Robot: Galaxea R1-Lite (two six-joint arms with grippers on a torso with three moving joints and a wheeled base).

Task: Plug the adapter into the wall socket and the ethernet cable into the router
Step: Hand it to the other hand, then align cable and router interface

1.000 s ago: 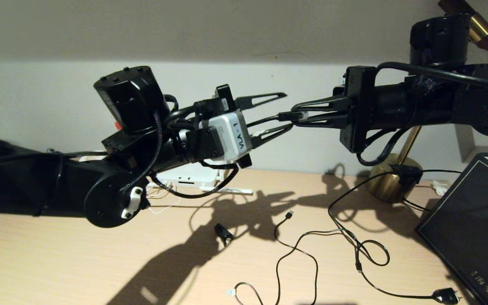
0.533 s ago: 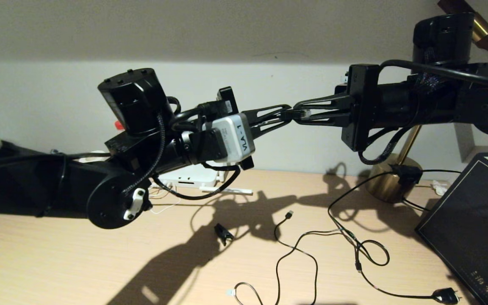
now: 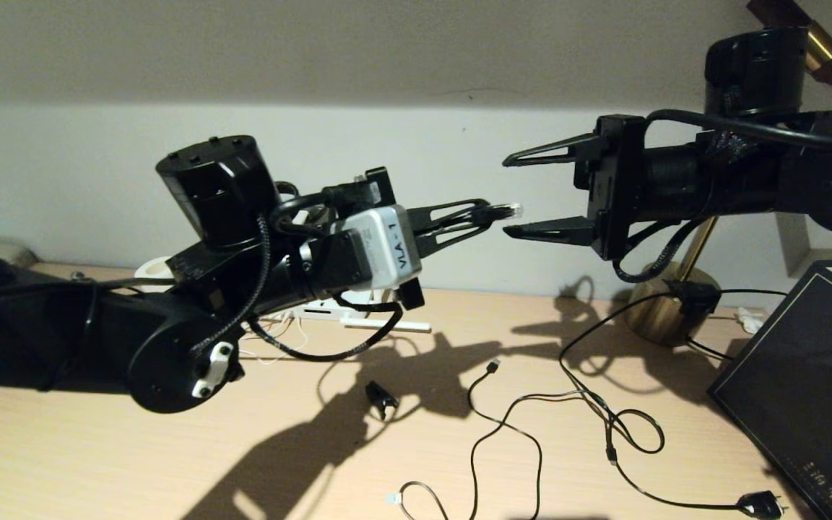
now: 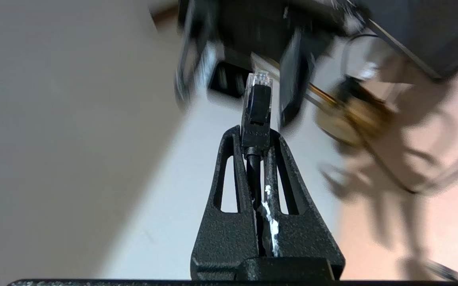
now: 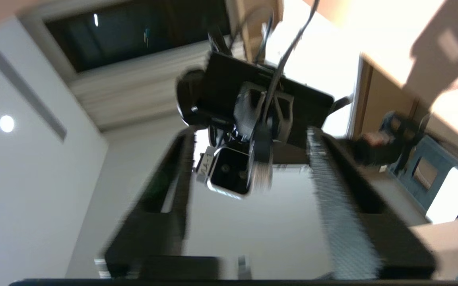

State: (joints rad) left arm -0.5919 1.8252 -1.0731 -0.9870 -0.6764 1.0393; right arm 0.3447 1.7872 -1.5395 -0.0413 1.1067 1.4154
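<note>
The ethernet cable (image 3: 499,211) is held high above the desk (image 3: 98,462), its clear connector clamped in the closed left gripper (image 3: 484,214) and jutting just past the fingertips. The right gripper (image 3: 506,195) is seen spread wide, one finger above the connector and one below, neither touching it. In the left wrist view the connector (image 4: 257,99) is shown upright between the pinched fingers (image 4: 229,190). The router (image 3: 329,312) is largely hidden behind the left arm, at the back of the desk by the wall, well below the connector. Loose black cables (image 3: 531,433) are scattered on the desk to the right of the router, with a brass lamp base (image 3: 665,314) beyond them. Adapter and socket cannot be made out.
</note>
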